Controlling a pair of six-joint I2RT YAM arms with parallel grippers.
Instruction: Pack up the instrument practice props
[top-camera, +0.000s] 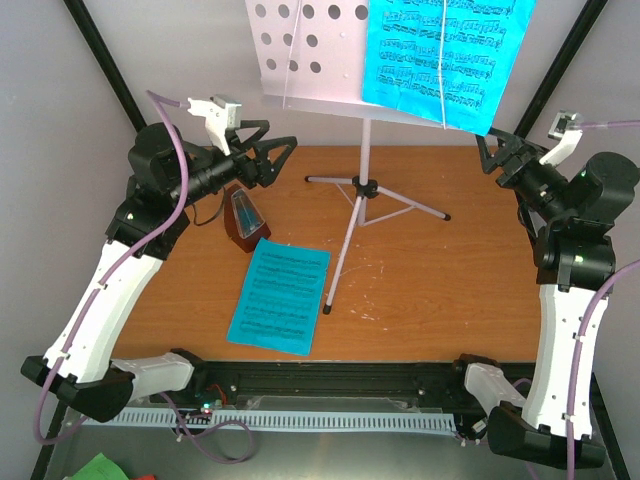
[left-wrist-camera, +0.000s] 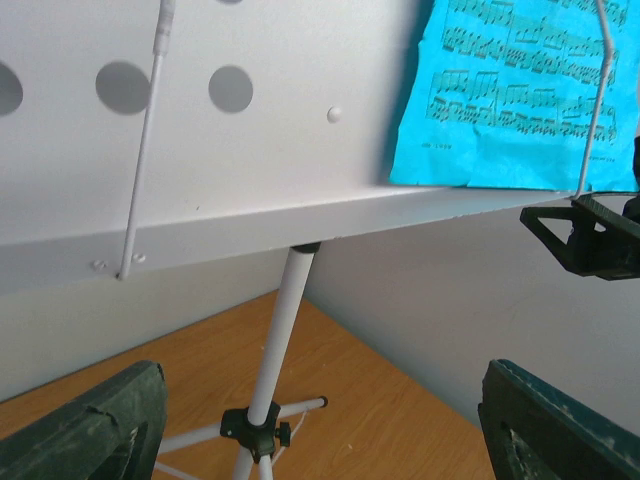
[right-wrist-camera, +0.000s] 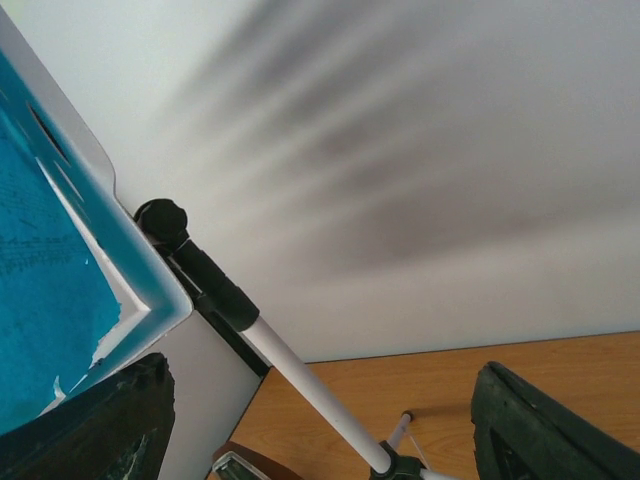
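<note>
The left hand (top-camera: 283, 160) hangs raised above the table (top-camera: 450, 290). Its two dark fingers (left-wrist-camera: 85, 430) are spread wide with nothing between them, so it is open and empty. Just ahead of it and a little higher is the pale silver music stand (top-camera: 335, 80). From this hand's own camera the perforated desk (left-wrist-camera: 300, 170) fills the upper view, with its lower ledge close beyond the fingertips. The stand's pole (left-wrist-camera: 282, 330) drops to the table farther off, seen in the gap between the fingers.

Below this hand, back toward its own arm, the dark red-brown pyramid metronome (top-camera: 243, 218) stands upright on the table. Past the metronome, nearer the arm bases, a loose cyan page (top-camera: 280, 295) of printed music lies flat on the table, just beside the tip of one tripod leg.

The right hand (top-camera: 484, 153) is also raised, on the opposite side of the stand from the left hand. Its fingers (right-wrist-camera: 95, 430) are likewise spread wide, with nothing in their grip. The desk's lower right corner sits just beside one finger; whether they touch cannot be told. The cyan page on the desk (top-camera: 450, 55) rests on the ledge, just above this hand and toward the left hand, with a thin wire arm across it. The pole slants away beyond the open fingers.
</note>
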